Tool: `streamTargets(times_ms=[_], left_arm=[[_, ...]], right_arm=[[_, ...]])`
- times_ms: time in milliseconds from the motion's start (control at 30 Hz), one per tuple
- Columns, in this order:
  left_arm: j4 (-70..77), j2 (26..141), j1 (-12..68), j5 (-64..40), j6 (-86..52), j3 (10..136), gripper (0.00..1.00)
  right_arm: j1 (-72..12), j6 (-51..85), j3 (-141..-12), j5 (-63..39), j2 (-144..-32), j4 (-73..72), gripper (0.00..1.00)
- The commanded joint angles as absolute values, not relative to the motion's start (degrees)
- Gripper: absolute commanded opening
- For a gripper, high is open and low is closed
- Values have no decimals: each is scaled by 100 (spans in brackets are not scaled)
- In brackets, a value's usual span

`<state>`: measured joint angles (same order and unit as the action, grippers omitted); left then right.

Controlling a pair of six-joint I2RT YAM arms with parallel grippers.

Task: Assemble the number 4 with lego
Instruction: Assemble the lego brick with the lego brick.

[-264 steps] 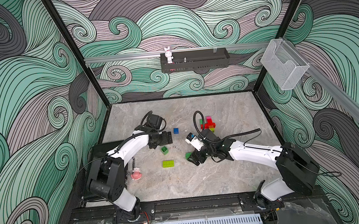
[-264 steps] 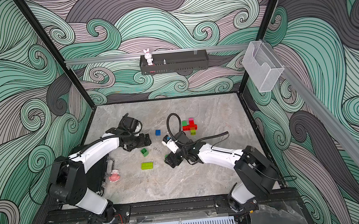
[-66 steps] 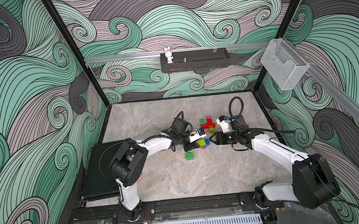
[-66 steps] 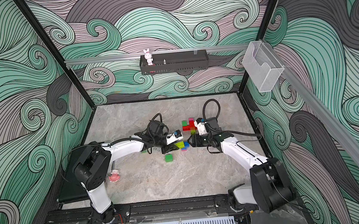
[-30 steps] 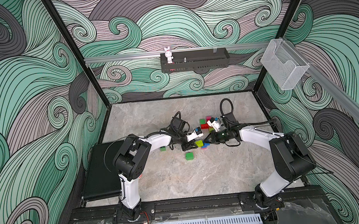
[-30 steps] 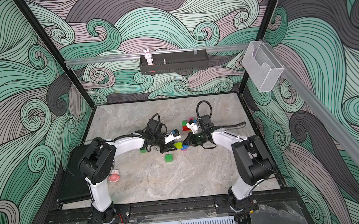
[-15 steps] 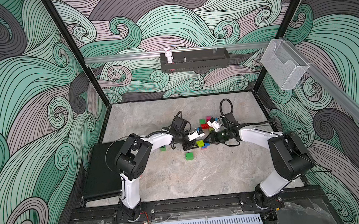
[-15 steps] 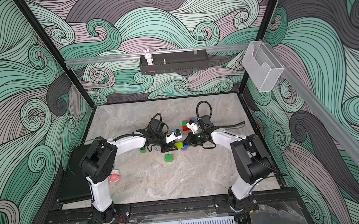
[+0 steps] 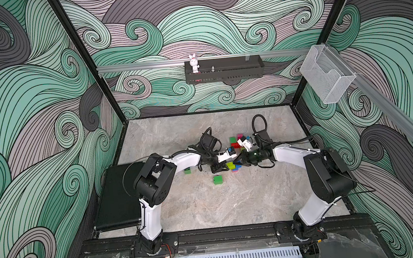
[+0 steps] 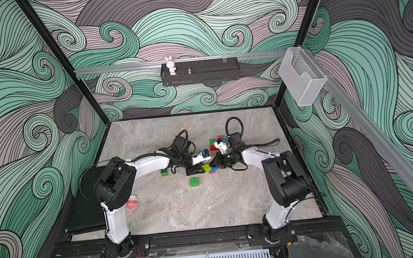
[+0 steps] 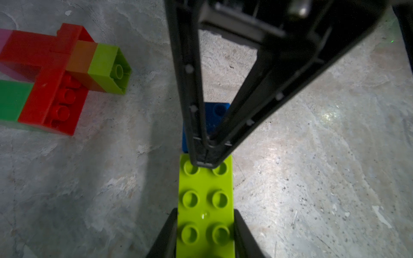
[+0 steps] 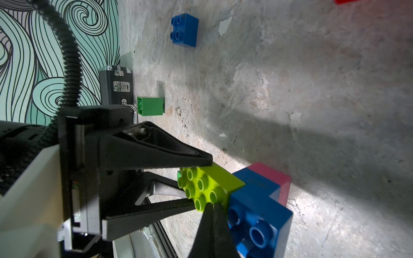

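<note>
My left gripper [image 11: 205, 214] is shut on an oblong lime lego brick [image 11: 205, 201], one finger on each long side. The brick lies low over the table, studs up, and butts against a blue brick [image 12: 257, 214] backed by a pink one [image 12: 279, 178]. My right gripper [image 12: 212, 206] is shut and empty. Its joined tips press on the lime brick's studded end by the blue brick. In both top views the two grippers [image 9: 223, 168] [image 9: 237, 162] meet at mid-table. A joined group of red, green, orange and lime bricks [image 11: 51, 89] lies just behind.
Loose dark green bricks [image 9: 218, 179] [image 9: 188, 171] lie in front and to the left of the grippers. A loose blue brick [image 12: 184, 30] sits apart. A black case [image 9: 118, 195] fills the left edge, with a pink figurine [image 10: 131, 202] beside it.
Over the last second nothing visibly moved. About two seconds ago the right gripper stood further right; it has since swung in to meet the left gripper at the lime brick.
</note>
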<state>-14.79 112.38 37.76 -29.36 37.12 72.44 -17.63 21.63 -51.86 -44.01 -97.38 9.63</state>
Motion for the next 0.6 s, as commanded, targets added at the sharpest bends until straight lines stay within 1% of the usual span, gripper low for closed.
streamTargets(times_ms=[0, 300, 567], left_arm=[[-1850, 11425, 3875, -2848, 3867, 7388, 0], [-2249, 11488, 3946, -2681, 3946, 7548, 0], [-2762, 11671, 4095, -2301, 4016, 7749, 0]], right_arm=[[-1767, 2184, -5234, -4171, -9904, 1198, 1], [-1767, 2119, -4976, -3623, -10049, 1552, 0], [-1782, 1925, -4793, -3056, -10147, 1994, 0]])
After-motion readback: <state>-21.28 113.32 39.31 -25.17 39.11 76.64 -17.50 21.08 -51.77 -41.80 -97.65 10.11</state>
